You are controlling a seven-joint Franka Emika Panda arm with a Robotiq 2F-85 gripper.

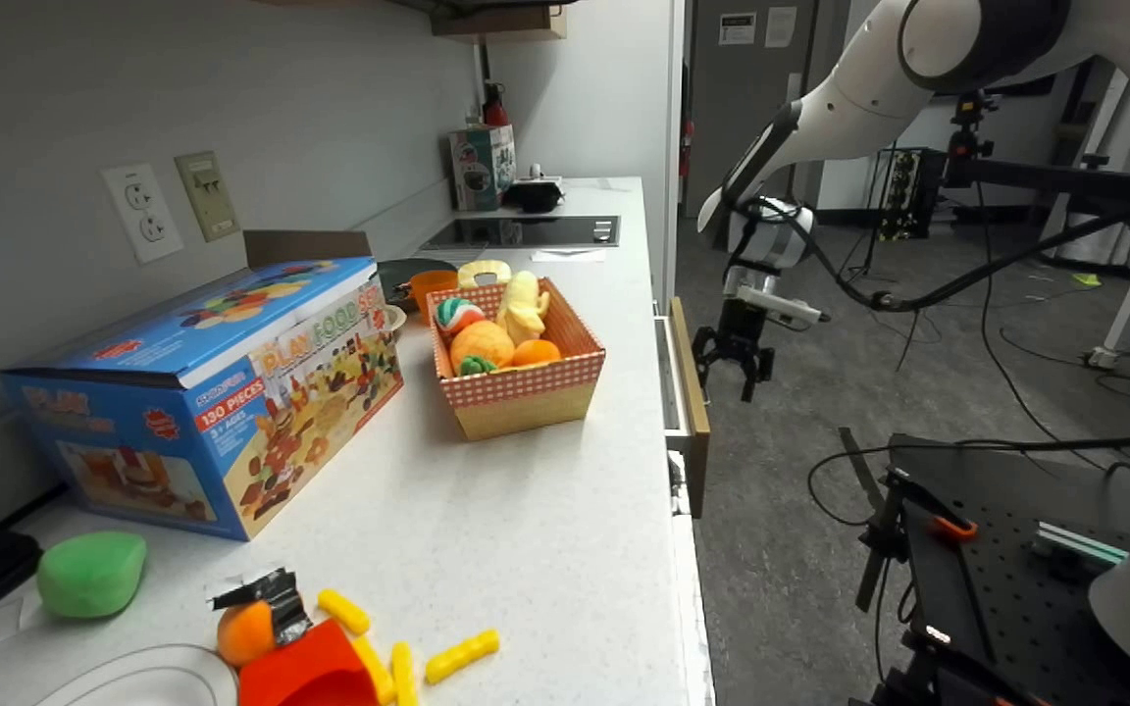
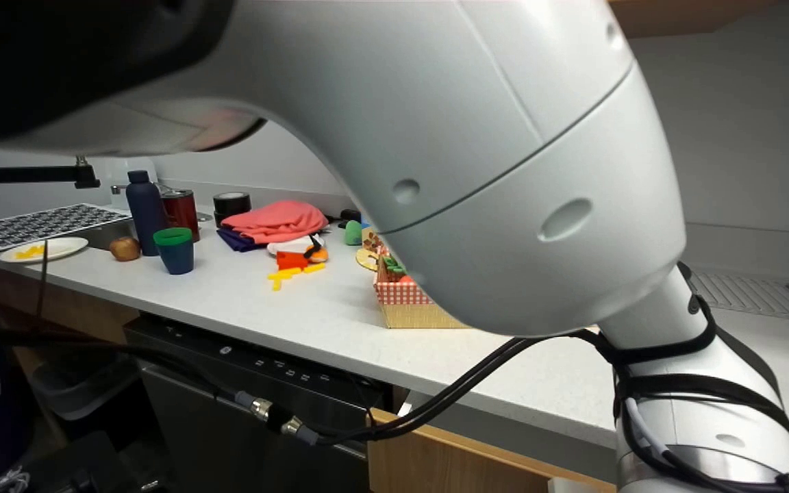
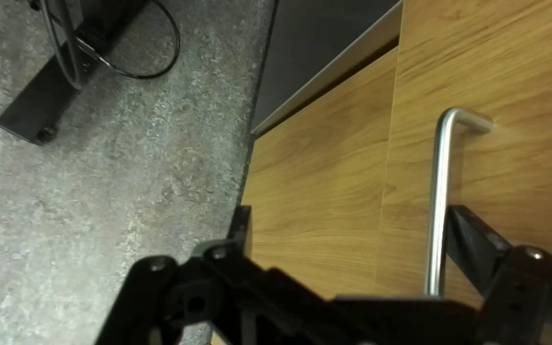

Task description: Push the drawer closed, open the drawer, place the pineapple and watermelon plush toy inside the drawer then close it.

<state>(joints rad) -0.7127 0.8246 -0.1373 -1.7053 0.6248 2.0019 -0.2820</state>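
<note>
The drawer [image 1: 697, 471] is pulled partway out under the counter; its wooden front also shows in an exterior view [image 2: 449, 459]. Its metal bar handle [image 3: 441, 191] runs up the wrist view, on the drawer front. My gripper [image 1: 727, 387] is open in front of the drawer. In the wrist view the gripper [image 3: 348, 211] has its fingers on either side of the handle; the right fingertip is at the bar's edge, contact unclear. The watermelon plush [image 1: 457, 314] and an orange-yellow, green-topped plush that looks like the pineapple [image 1: 482, 345] lie in the basket [image 1: 526, 412].
A banana-like plush [image 1: 523, 306] and an orange [image 1: 536, 353] share the basket. A play food box [image 1: 212, 392] stands beside it on the counter [image 1: 545, 549]. A cabinet door [image 3: 319, 191] is below the drawer. The arm [image 2: 504, 171] covers much of an exterior view.
</note>
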